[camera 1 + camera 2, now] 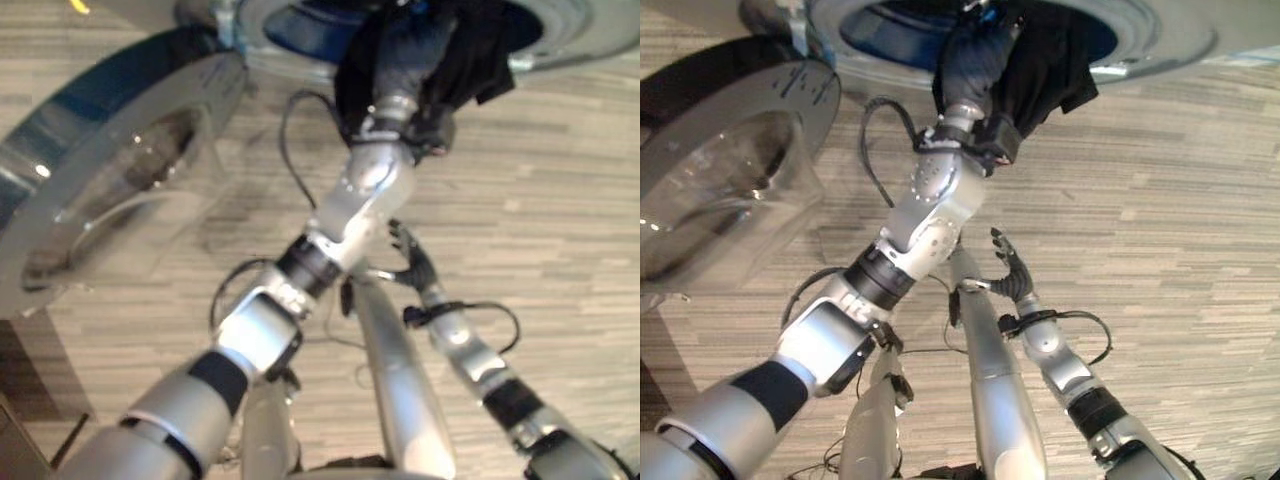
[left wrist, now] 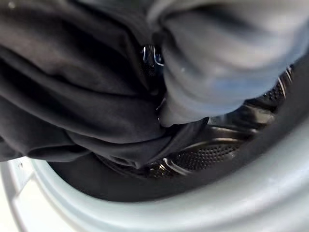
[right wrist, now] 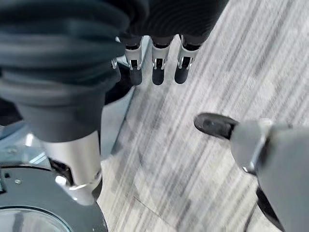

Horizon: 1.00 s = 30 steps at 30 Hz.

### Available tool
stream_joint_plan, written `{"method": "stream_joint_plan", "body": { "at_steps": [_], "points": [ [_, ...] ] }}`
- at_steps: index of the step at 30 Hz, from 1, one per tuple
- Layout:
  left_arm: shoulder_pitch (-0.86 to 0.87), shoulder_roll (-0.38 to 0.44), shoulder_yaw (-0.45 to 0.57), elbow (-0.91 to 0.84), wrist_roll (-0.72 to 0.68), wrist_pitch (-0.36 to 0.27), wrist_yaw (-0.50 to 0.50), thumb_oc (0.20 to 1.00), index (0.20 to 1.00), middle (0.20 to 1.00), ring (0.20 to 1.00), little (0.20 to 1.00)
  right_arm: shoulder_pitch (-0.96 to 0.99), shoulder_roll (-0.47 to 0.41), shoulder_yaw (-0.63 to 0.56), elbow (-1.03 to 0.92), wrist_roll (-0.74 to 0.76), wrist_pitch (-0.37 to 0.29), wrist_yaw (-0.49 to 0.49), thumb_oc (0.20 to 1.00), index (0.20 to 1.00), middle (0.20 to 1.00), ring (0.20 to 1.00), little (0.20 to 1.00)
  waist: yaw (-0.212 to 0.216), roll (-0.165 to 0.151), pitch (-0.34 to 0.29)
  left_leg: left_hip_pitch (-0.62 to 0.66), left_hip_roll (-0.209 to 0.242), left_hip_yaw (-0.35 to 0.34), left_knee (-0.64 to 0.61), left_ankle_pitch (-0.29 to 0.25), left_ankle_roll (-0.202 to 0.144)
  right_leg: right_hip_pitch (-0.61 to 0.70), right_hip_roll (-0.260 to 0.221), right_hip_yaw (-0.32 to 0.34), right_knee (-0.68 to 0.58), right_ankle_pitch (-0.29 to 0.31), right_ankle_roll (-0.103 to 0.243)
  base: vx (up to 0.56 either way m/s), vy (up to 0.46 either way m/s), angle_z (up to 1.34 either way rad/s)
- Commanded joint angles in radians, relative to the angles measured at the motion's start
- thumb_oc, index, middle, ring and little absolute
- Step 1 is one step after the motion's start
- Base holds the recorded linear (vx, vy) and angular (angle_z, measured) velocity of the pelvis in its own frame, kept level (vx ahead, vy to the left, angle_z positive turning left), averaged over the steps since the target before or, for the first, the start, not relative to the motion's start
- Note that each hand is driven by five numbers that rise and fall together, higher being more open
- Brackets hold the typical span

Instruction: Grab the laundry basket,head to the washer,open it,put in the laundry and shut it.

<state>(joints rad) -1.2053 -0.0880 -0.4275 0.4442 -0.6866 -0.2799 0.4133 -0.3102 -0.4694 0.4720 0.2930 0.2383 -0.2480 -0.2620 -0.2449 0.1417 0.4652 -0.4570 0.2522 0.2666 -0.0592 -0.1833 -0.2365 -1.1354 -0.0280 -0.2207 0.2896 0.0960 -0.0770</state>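
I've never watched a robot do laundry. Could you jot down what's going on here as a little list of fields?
Washer door: swung open, on the robot's left
Washer opening: open, metal drum visible inside
Laundry: dark clothes, partly in the drum, partly hanging over the rim
Left hand: reaching into the opening, wrapped in the clothes, fingers hidden
Right hand: low over the wood-look floor, fingers relaxed, holding nothing
Stage: loading; door not yet shut

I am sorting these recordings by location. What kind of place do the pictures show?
Probably a laundry area in a home or a test room. A front-loading washer stands with its round glass door swung open, dark clothes hang at its drum opening, and the floor is grey wood-look planks.
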Motion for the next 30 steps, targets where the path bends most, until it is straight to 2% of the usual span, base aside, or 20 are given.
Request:
{"method": "stream_joint_plan", "body": {
  "at_steps": [1, 6, 7, 9, 10, 12, 13, 24, 30],
  "points": [
    [-0.111, -0.107, -0.045, 0.059, 0.048, -0.058, 0.006, 0.200, 0.200, 0.200, 0.200, 0.200, 0.054, 0.046, -0.020, 0.020, 0.012, -0.038, -0.035, 1.000, 1.000, 1.000, 1.000, 1.000, -0.027, 0.018, -0.032, 0.164, -0.079, 0.001, 0.078, -0.013, 0.172, -0.146, 0.037, -0.029, 0.216, -0.153, 0.145, 0.04, 0.002, -0.26],
    [-0.188, -0.102, -0.021, 0.157, 0.040, -0.056, 0.046, 0.200, 0.200, 0.200, 0.200, 0.200, 0.027, 0.046, -0.005, 0.038, 0.045, -0.051, -0.039, 1.000, 1.000, 1.000, 1.000, 1.000, -0.026, 0.022, -0.048, 0.162, -0.075, 0.007, 0.075, -0.011, 0.173, -0.158, 0.042, -0.028, 0.222, -0.153, 0.142, 0.05, 0.009, 0.01],
    [-0.284, -0.043, 0.007, 0.210, 0.011, -0.068, 0.076, 0.200, 0.200, 0.200, 0.200, 0.200, -0.002, 0.059, 0.045, 0.067, -0.060, -0.015, -0.073, 1.000, 1.000, 1.000, 1.000, 1.000, -0.024, 0.034, -0.058, 0.169, -0.073, 0.012, 0.069, -0.003, 0.170, -0.162, 0.041, -0.024, 0.225, -0.160, 0.142, 0.09, 0.044, 0.02],
    [-0.348, 0.046, 0.037, 0.225, -0.004, -0.071, 0.091, 0.200, 0.200, 0.200, 0.200, 0.200, 0.013, 0.058, 0.031, 0.054, -0.048, -0.014, -0.043, 1.000, 1.000, 1.000, 1.000, 1.000, -0.032, 0.035, -0.064, 0.173, -0.073, 0.019, 0.068, 0.001, 0.167, -0.163, 0.046, -0.023, 0.232, -0.164, 0.141, 0.06, 0.053, -0.05],
    [-0.357, 0.049, 0.041, 0.232, -0.009, -0.072, 0.086, 0.200, 0.200, 0.200, 0.200, 0.200, 0.009, 0.055, 0.032, 0.053, -0.047, -0.014, -0.042, 1.000, 1.000, 1.000, 1.000, 1.000, -0.034, 0.036, -0.060, 0.173, -0.073, 0.020, 0.067, 0.000, 0.166, -0.164, 0.047, -0.022, 0.233, -0.164, 0.140, 0.04, 0.030, -0.13],
    [-0.400, 0.150, 0.071, 0.257, -0.047, -0.080, 0.090, 0.200, 0.200, 0.200, 0.200, 0.200, 0.025, 0.039, -0.004, 0.019, -0.038, -0.021, -0.043, 1.000, 1.000, 1.000, 1.000, 1.000, -0.035, 0.039, -0.067, 0.173, -0.067, 0.029, 0.067, 0.004, 0.162, -0.165, 0.049, -0.023, 0.234, -0.171, 0.138, 0.05, 0.000, -0.13],
    [-0.418, 0.167, 0.079, 0.258, -0.054, -0.083, 0.091, 0.200, 0.200, 0.200, 0.200, 0.200, 0.034, 0.032, -0.014, -0.002, -0.038, -0.025, -0.041, 1.000, 1.000, 1.000, 1.000, 1.000, -0.034, 0.041, -0.068, 0.169, -0.063, 0.029, 0.069, 0.009, 0.160, -0.167, 0.050, -0.023, 0.236, -0.173, 0.138, 0.05, -0.012, -0.07],
    [-0.571, 0.292, 0.057, 0.309, -0.068, -0.082, 0.080, 0.200, 0.200, 0.200, 0.200, 0.200, 0.118, -0.022, -0.093, -0.058, 0.024, -0.071, 0.025, 1.000, 1.000, 1.000, 1.000, 1.000, -0.037, 0.053, -0.079, 0.152, -0.050, 0.036, 0.045, 0.056, 0.136, -0.192, 0.073, -0.022, 0.238, -0.183, 0.136, 0.02, 0.004, -0.01],
    [-0.713, 0.351, 0.039, 0.406, -0.083, -0.081, 0.126, 0.200, 0.200, 0.200, 0.200, 0.200, 0.142, -0.047, -0.125, -0.042, 0.032, -0.073, 0.036, 1.000, 1.000, 1.000, 1.000, 1.000, -0.040, 0.056, -0.106, 0.163, -0.049, 0.050, 0.035, 0.061, 0.132, -0.202, 0.082, -0.023, 0.248, -0.181, 0.143, 0.02, 0.029, -0.02]
  ]
}}
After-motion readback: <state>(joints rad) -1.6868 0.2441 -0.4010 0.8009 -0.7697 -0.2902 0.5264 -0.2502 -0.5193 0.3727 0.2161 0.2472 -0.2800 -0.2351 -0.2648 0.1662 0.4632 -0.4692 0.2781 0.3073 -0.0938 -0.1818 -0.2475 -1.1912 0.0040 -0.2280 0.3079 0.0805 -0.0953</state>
